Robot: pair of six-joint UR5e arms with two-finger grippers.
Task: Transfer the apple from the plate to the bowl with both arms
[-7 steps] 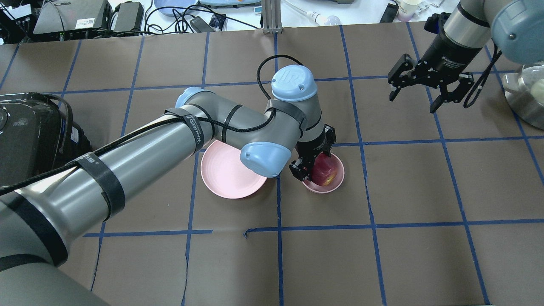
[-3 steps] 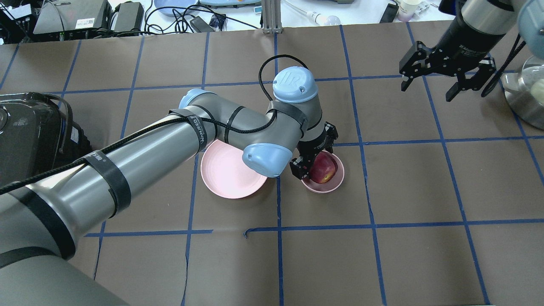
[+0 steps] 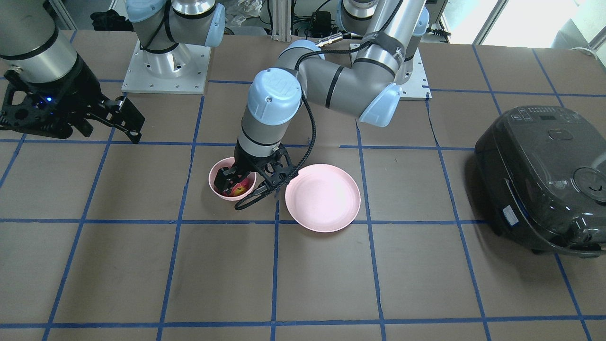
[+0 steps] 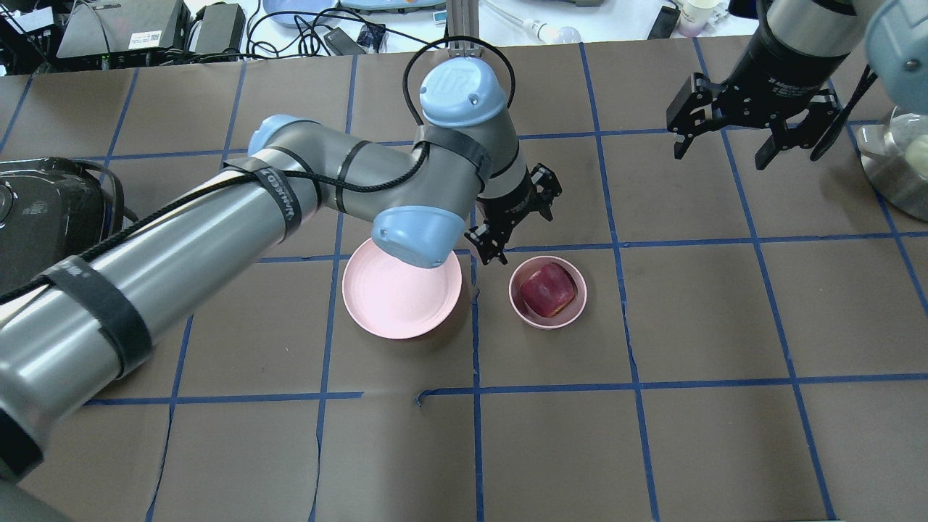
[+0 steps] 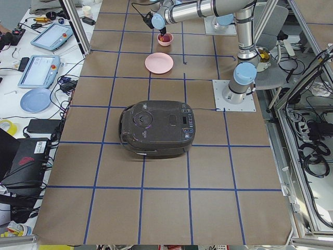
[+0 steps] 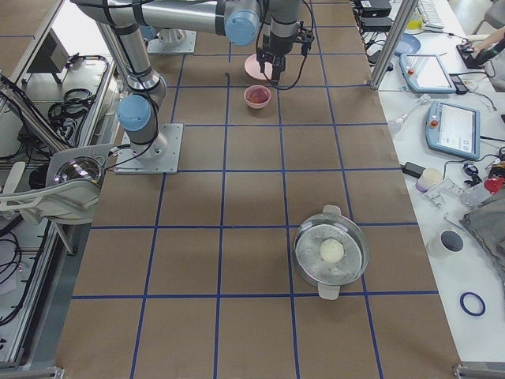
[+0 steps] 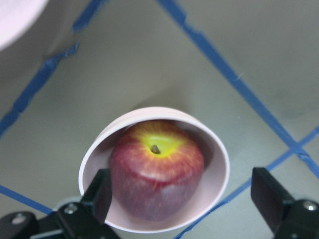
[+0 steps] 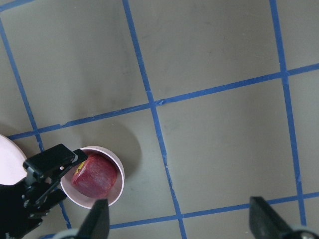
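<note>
The dark red apple (image 4: 549, 290) lies in the small pink bowl (image 4: 573, 313); the left wrist view shows its yellow stem end up (image 7: 155, 172). The pink plate (image 4: 401, 297) sits bare just to the bowl's left. My left gripper (image 4: 518, 228) is open and empty, raised above and behind the bowl; its fingertips (image 7: 99, 191) stand wide of the apple without touching. My right gripper (image 4: 720, 156) is open and empty, high over the far right of the table. The right wrist view shows the bowl with the apple (image 8: 94, 174) far below.
A black rice cooker (image 4: 43, 225) stands at the table's left end. A steel pot (image 4: 892, 167) with a white ball inside stands at the right end. Cables and devices lie beyond the far edge. Blue tape lines grid the brown table.
My left gripper has let go of the apple, opened, and risen back away from the bowl. The apple stays in the bowl. My right gripper has drifted up and farther back.
</note>
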